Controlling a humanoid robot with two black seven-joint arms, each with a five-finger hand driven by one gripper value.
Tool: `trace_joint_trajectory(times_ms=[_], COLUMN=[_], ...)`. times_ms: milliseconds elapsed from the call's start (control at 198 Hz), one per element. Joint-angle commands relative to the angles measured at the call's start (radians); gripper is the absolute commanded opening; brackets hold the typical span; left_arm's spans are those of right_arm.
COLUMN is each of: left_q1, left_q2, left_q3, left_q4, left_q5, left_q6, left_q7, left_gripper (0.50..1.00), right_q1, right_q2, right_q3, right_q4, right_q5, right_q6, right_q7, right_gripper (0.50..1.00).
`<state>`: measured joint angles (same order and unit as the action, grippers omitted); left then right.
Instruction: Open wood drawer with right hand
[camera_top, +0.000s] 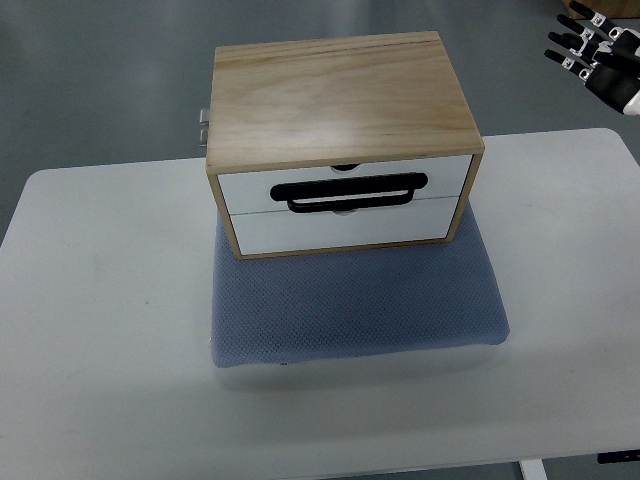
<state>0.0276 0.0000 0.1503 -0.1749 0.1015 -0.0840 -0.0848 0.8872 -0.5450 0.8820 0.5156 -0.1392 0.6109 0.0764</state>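
A light wooden box (340, 95) with two white drawer fronts stands on a blue-grey mat (355, 300) at the middle of the white table. Both drawers look shut. A black bar handle (348, 192) lies across the seam between the upper drawer (250, 187) and the lower drawer (300, 230). My right hand (592, 45) hovers at the top right corner of the picture, beyond the table's far edge and well apart from the box, its black-and-white fingers (570, 35) spread and holding nothing. The left arm is out of view.
The white table (100, 320) extends to both sides of the mat. A small metal hinge or latch (203, 125) sticks out at the box's back left. Grey floor lies beyond the table's far edge.
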Motion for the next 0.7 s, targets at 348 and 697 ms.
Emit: trace_joint_trajectory(times_ms=[348, 697], left_q1=[0.0, 0.0], left_q2=[0.0, 0.0], left_q3=[-0.002, -0.002], left_q4=[0.0, 0.005], left_q5=[0.0, 0.0], left_q6=[0.003, 0.006], left_q7=[0.0, 0.003], left_gripper=[1.0, 1.0], right_q1=[0.003, 0.067], right_q2=[-0.131, -0.171], right_q3=[0.005, 0.0], right_q4=[0.501, 0.791], right_q5=[-0.247, -0.43], right_q6=[0.0, 0.0], right_q7=[-0.003, -0.073], right_gripper=[0.944, 0.944])
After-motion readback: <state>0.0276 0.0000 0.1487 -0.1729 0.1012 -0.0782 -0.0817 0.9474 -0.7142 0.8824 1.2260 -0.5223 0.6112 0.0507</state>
